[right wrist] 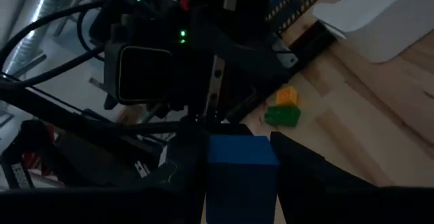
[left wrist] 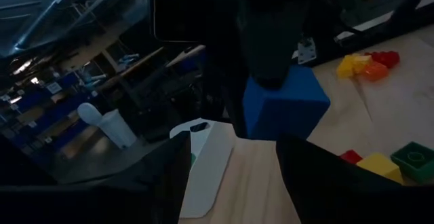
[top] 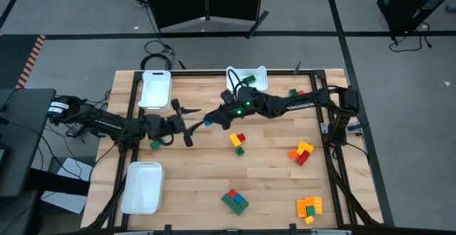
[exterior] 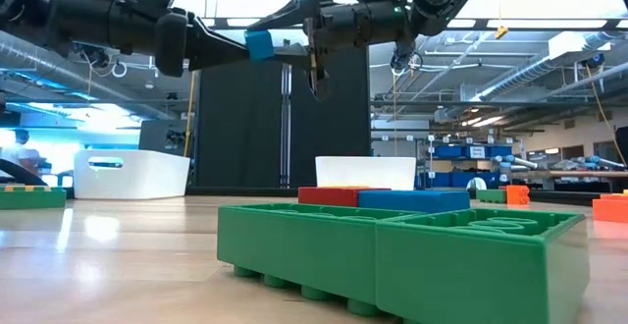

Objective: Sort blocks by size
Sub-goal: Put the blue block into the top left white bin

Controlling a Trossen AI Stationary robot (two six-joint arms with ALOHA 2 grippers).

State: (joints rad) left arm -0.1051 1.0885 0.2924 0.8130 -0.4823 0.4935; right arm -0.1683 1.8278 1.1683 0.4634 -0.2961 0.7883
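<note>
A blue block (top: 207, 123) hangs high above the middle of the table between my two grippers; the low view shows this blue block (exterior: 259, 44) well clear of the wood. My right gripper (top: 211, 119) reaches in level from the table's right and is shut on it. My left gripper (top: 191, 128) points level at the block from the table's left, open. Its own view shows its fingers spread just short of the block (left wrist: 285, 105); I cannot tell whether they touch it. Other blocks lie in small clusters on the table. My right gripper pinches the blue block by two opposite sides (right wrist: 213, 159) between its two fingers. The fingers come level from the table's right. The block is lifted clear, high above the table.
White trays stand at the far left (top: 155, 89), far middle (top: 255, 71) with a green block in it, and near left (top: 142, 186). Block clusters lie at the middle (top: 237, 142), right (top: 301, 153), near middle (top: 234, 201) and near right (top: 309, 206). A green block (top: 154, 144) lies under my left arm.
</note>
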